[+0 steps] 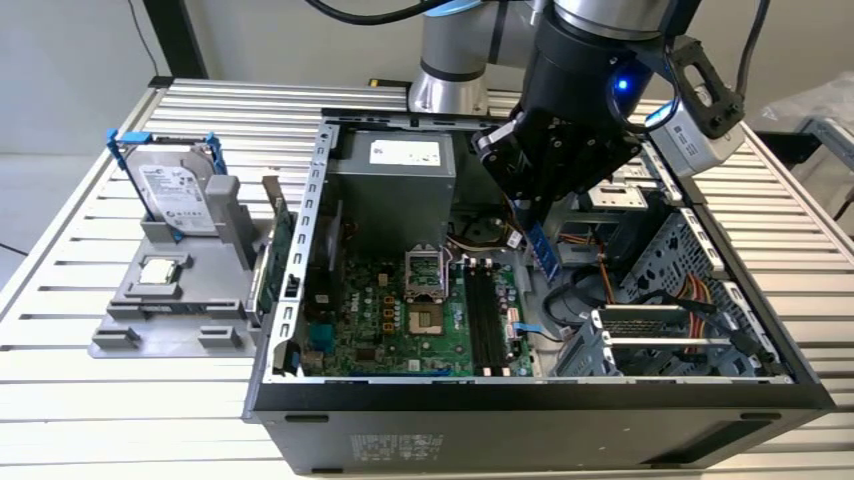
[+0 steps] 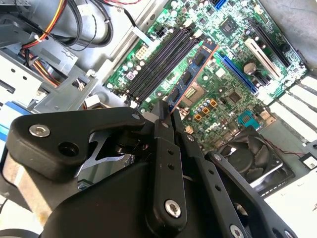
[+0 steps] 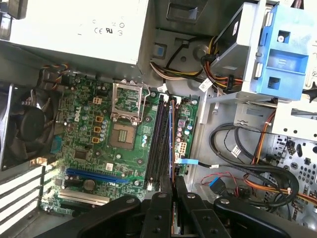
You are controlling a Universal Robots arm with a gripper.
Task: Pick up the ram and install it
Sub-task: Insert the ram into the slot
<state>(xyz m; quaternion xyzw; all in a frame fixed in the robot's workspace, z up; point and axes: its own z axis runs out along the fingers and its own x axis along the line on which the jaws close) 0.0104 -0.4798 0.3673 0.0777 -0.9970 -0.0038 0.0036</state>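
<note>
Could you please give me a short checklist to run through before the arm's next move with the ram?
1. Grip on the ram by the gripper: ok, shut on the middle.
2. Seating in the memory slots: not ok, the ram hangs above the motherboard.
3. Slots empty: ok in the first wrist view.
4. Stick parallel to the slots: ok, roughly.
5. State of the slot latches: cannot tell.
6. Clearance of the cables from the slots: ok, they lie beside the board.

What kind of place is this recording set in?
Probably a robotics lab bench for computer assembly: an open computer case sits on a slatted metal table, a grey fixture holds a hard drive, and the hand grips the ram over the motherboard.
</note>
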